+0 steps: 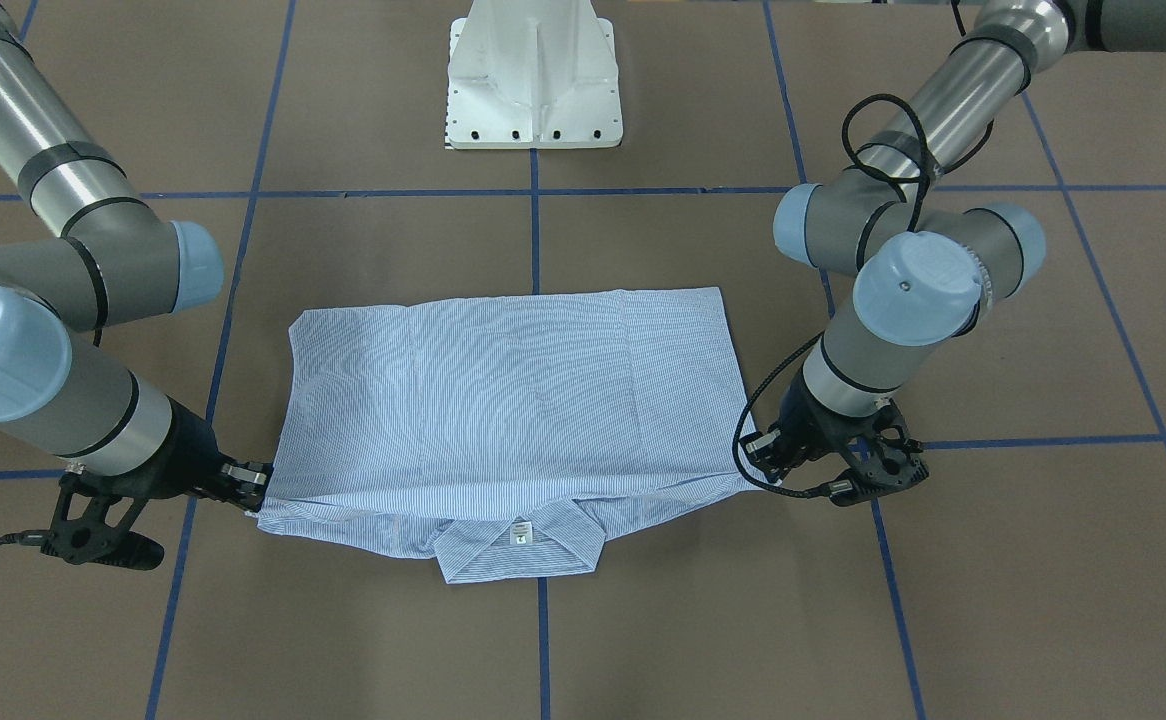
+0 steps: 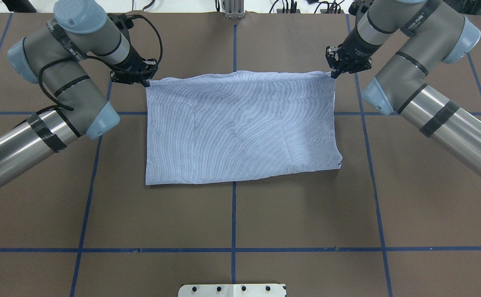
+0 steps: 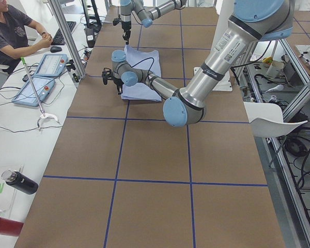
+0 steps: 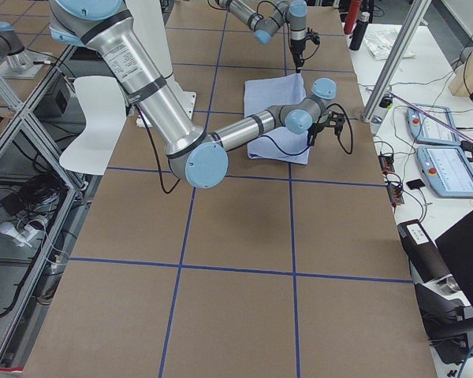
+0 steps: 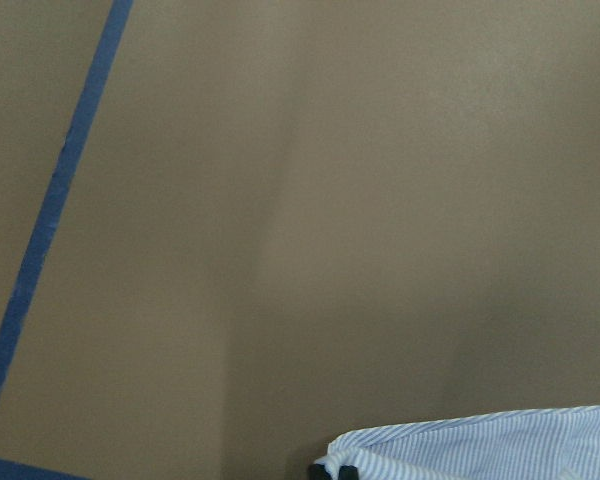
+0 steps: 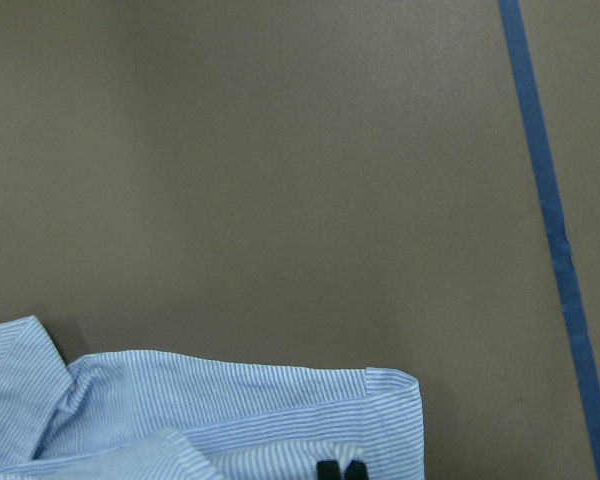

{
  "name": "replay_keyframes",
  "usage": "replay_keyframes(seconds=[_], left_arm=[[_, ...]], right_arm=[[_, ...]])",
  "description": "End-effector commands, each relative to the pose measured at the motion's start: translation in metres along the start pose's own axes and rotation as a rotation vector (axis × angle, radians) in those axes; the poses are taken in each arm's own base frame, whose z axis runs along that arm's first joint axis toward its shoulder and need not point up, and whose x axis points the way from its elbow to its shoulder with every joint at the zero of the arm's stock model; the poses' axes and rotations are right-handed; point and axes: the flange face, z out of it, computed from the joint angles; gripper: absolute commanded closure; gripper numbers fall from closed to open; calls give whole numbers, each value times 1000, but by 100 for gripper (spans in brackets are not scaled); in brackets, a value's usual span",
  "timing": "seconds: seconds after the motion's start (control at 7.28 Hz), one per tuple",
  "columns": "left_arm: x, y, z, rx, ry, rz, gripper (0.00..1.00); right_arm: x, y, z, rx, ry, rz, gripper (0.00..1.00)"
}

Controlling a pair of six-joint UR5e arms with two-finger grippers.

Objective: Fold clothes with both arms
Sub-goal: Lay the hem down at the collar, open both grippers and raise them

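- Shirt [image 2: 240, 128], folded into a wide striped rectangle, lies partly on the brown tabletop [image 2: 306, 206], its collar-side edge held up by both grippers. From overhead it sits at 12 o'clock from the tabletop's middle and covers a crossing of the blue tape lines [image 2: 233, 214].
- Its collar [image 1: 523, 555], with the white neck label [image 1: 520, 535], pokes out from under the folded edge. That is 6 o'clock of the cloth in the front-facing view.
- Left gripper [image 2: 146, 81] is at the shirt's 10 o'clock corner in the overhead view, raised above the tabletop. Its fingertips [image 5: 336, 470] are pinching the striped cloth.
- Right gripper [image 2: 333, 74] is at the 2 o'clock corner. Its fingertips [image 6: 330, 468] are closed on the cloth there.
- White base [image 1: 535, 80] stands at 12 o'clock in the front-facing view, well apart from the shirt.
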Motion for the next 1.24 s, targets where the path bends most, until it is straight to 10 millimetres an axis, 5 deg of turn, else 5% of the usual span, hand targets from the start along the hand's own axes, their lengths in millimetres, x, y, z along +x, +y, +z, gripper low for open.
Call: replay_keyframes(seconds=[0.0,0.14,0.27,0.69,1.1], left_arm=[[2,0,-1,1,3,-1,84],[2,0,-2,7,8,-2,18],[2,0,-3,15,25,8,1],[-1,-1,-5,18,22,8,1],[9,3,-27,35,53,17,1]], right_arm=[[-2,2,2,-1,-1,-3,77],[-3,3,3,-1,1,-5,30],[1,0,2,10,8,-1,0],[18,6,-4,11,1,-43,0],[55,63,-34,-27,-58,-49,0]])
